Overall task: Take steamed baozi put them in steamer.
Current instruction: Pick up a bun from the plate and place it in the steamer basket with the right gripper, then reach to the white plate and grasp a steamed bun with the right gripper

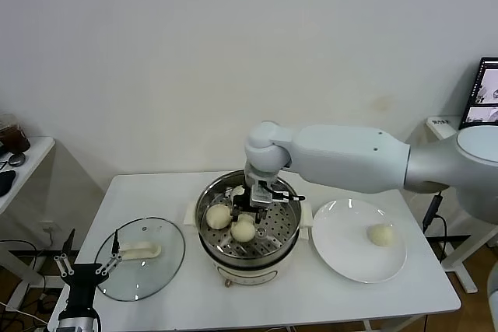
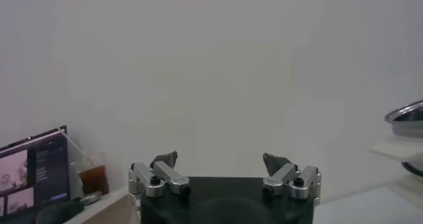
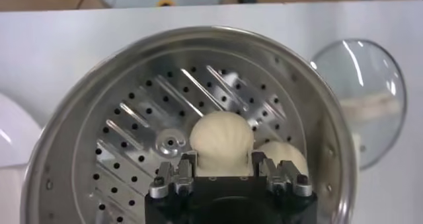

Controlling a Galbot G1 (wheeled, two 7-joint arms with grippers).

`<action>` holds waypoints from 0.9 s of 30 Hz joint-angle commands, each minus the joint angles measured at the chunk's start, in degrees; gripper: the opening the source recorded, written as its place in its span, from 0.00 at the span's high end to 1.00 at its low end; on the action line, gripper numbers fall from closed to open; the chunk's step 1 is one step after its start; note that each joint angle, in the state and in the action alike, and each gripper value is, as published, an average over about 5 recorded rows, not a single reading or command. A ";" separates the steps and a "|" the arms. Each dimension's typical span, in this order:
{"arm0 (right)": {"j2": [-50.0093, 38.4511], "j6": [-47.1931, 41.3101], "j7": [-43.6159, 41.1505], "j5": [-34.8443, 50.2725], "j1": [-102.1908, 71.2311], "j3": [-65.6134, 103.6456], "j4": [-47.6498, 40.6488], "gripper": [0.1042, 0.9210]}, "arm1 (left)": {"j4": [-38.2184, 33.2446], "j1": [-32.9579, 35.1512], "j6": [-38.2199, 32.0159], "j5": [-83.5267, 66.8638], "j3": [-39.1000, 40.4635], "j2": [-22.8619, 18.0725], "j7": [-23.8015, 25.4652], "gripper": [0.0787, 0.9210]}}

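Third baozi [image 1: 236,191] in steamer [image 1: 289,227]: mostly hidden under right gripper [image 1: 257,201]. Right fingertips at the sides of the held baozi. Steamer rim cut off in right wrist view.

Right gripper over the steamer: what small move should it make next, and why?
Probably open the fingers and lift straight up. The right gripper holds a baozi low over the perforated tray inside the steamer, beside two baozi already there. One baozi remains on the plate.
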 commanded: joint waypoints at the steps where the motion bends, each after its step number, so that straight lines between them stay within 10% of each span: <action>1: 1.16 6.11 -0.76 -2.35 -0.26 -1.32 0.14 0.51 | 0.03 -0.01 -0.09 0.03 -0.11 -0.02 -0.02 0.12; 20: -5.28 4.31 -1.24 1.43 4.38 3.02 2.02 0.14 | -0.02 0.06 -0.44 -0.09 -0.26 0.03 -0.11 0.12; 27: -18.12 -19.30 -1.60 11.19 7.83 4.26 5.66 0.12 | -0.25 -0.32 -0.44 -0.17 -0.04 0.25 -0.06 0.12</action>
